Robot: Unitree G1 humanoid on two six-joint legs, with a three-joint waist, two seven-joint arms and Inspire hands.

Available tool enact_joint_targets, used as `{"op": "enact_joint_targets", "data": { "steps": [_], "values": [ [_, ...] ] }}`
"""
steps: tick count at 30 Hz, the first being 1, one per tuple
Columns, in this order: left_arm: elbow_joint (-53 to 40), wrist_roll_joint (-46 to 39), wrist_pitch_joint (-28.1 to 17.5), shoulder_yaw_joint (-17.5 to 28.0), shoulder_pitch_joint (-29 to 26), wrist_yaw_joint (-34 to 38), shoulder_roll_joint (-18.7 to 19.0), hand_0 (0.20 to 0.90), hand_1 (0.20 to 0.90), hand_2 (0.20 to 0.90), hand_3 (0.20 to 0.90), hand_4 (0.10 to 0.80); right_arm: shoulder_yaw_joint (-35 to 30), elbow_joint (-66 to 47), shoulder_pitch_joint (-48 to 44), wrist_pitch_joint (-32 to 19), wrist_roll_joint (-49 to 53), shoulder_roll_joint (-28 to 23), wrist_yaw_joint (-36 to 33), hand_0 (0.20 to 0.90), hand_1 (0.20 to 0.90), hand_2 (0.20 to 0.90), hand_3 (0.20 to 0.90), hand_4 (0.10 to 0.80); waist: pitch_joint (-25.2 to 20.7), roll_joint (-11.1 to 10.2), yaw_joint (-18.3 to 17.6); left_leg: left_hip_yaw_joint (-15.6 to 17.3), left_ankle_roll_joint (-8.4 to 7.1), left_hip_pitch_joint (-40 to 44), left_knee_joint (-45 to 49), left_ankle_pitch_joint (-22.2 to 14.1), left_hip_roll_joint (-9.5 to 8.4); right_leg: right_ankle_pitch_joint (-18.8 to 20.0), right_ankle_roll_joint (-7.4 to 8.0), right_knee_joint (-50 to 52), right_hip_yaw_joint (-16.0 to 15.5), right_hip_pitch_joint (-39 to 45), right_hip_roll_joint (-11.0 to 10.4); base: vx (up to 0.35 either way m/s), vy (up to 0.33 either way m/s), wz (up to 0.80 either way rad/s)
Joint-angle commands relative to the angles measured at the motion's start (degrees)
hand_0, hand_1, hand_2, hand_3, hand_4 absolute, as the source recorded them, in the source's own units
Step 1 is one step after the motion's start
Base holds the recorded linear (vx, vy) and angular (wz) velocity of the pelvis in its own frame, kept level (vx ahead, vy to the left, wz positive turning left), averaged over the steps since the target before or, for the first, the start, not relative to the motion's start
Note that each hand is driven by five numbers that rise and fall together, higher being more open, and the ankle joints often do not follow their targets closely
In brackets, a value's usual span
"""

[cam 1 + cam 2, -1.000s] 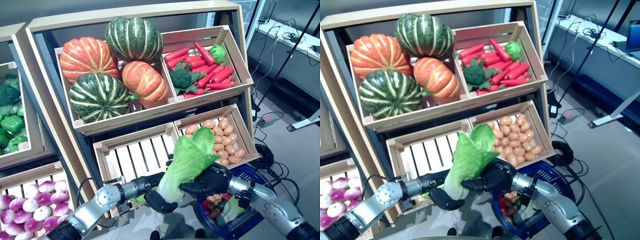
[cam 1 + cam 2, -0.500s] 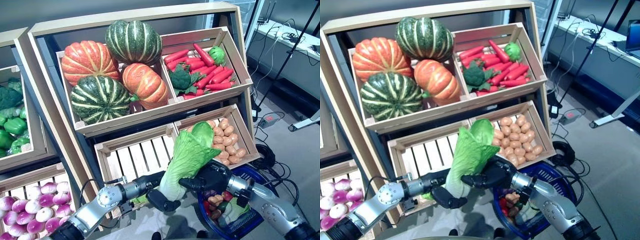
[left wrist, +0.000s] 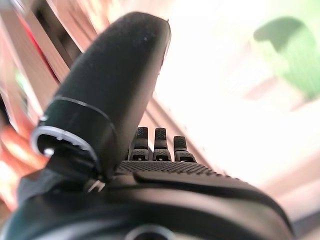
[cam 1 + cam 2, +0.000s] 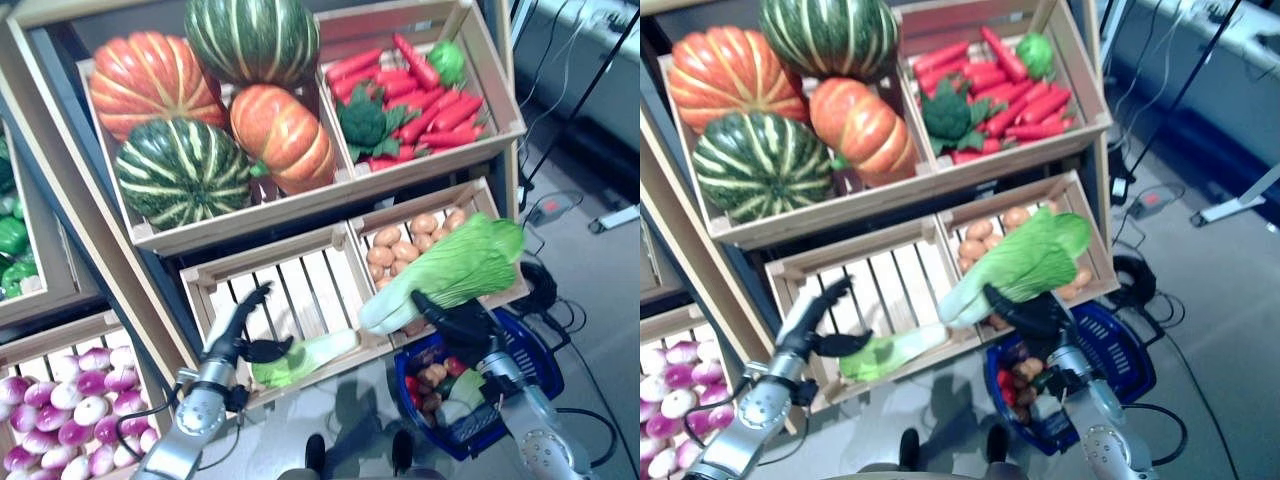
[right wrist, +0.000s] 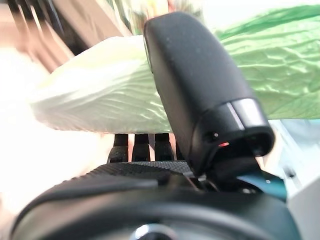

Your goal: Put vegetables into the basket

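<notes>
Currently the right hand [image 4: 452,312] has its fingers and thumb curled round a Chinese cabbage [image 4: 450,268], gripping it around the middle and carrying it tilted above the blue basket [image 4: 535,350]. Such a cabbage is probably light but bulky; its leafy green top looks soft and easily bruised, so the firm white base seems the best place to hold it. The left hand [image 4: 240,322] hovers with fingers spread and relaxed over the slatted crate [image 4: 262,295], gripping nothing. A second leafy cabbage [image 4: 300,357] lies at that crate's front edge, just beside the thumb. The basket already contains small potatoes, something red and a green leafy piece. The neighbouring crate [image 4: 470,205] holds potatoes. Higher crates hold pumpkins [image 4: 190,110], and carrots with broccoli.
</notes>
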Motion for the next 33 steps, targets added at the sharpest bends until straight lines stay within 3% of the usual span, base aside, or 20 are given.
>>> {"op": "enact_joint_targets", "data": {
  "steps": [1, 7, 15, 21, 29, 31, 33],
  "values": [
    [-1.48, 5.05, -2.66, 4.06, -6.52, 9.27, 3.30, 0.900, 0.900, 0.900, 0.900, 0.800, -4.31, -5.14, -5.84, -9.11, -1.91, -0.07, -4.68, 0.300, 0.300, 0.300, 0.300, 0.400, 4.76, -1.46, -0.90, -2.71, 0.06, -0.97, 0.08, -2.75, -1.05, -1.43, -0.26, 0.72, -0.65, 2.76, -0.35, -0.060, -0.014, 0.00],
    [-1.04, 9.14, -0.01, 6.79, -4.97, 16.43, 4.07, 0.900, 0.900, 0.900, 0.900, 0.800, -8.19, -0.19, -3.58, -8.96, -19.80, -1.21, -24.17, 0.300, 0.300, 0.300, 0.300, 0.400, 6.82, -1.79, -1.55, -2.40, -0.53, -1.44, 0.08, -2.42, -0.74, -1.62, -0.49, 1.28, -0.33, 1.97, -0.06, -0.021, -0.010, -0.01],
    [2.02, 10.27, -2.47, 3.57, -12.50, 23.98, 3.13, 0.900, 0.900, 0.900, 0.900, 0.800, -9.97, 9.25, -11.77, -15.24, -10.66, 2.16, -37.45, 0.300, 0.300, 0.300, 0.300, 0.400, 15.35, -0.94, -1.29, -2.49, -0.88, -6.59, 2.37, -1.01, -1.14, -2.67, -1.79, 5.80, -0.26, -3.04, 0.98, -0.132, -0.052, -0.05],
    [2.80, 9.37, -2.47, 0.58, -19.56, 29.76, 4.75, 0.900, 0.900, 0.900, 0.900, 0.800, -12.23, 15.19, -18.98, -21.62, -9.58, 0.75, -48.05, 0.300, 0.300, 0.300, 0.300, 0.400, 21.57, 0.31, -0.95, -2.51, -1.16, -13.73, 5.77, -0.08, -1.96, -2.90, -2.30, 9.90, -1.24, -9.47, 1.20, -0.202, -0.052, 0.03],
    [3.53, 10.06, -3.09, -3.56, -25.30, 33.94, 4.56, 0.900, 0.900, 0.900, 0.900, 0.800, -12.62, 21.32, -25.11, -27.43, 7.64, 0.05, -40.21, 0.300, 0.300, 0.300, 0.300, 0.400, 23.27, 0.69, -0.23, -3.20, -1.14, -23.47, 9.91, 0.43, -3.55, -2.19, -2.30, 12.37, -2.06, -18.07, 0.78, -0.153, -0.059, 0.00],
    [3.77, 10.64, -3.41, -4.56, -26.98, 34.96, 4.66, 0.900, 0.900, 0.900, 0.900, 0.800, -12.00, 24.03, -27.06, -26.46, 11.46, 0.15, -37.53, 0.300, 0.300, 0.300, 0.300, 0.400, 23.27, 0.88, 0.03, -3.85, -1.10, -25.28, 10.66, 0.55, -4.15, -2.02, -2.36, 12.88, -2.00, -19.78, 0.70, -0.112, -0.051, 0.01],
    [4.43, 10.47, -3.40, -5.66, -29.06, 35.89, 5.05, 0.900, 0.900, 0.900, 0.900, 0.800, -11.22, 29.38, -30.50, -21.71, 16.63, -0.89, -32.22, 0.300, 0.300, 0.300, 0.300, 0.400, 23.27, 1.35, 0.47, -4.23, -1.05, -27.24, 11.57, 0.65, -4.81, -1.82, -2.33, 13.65, -2.09, -21.82, 0.44, -0.090, -0.028, 0.01]
  ]
}}
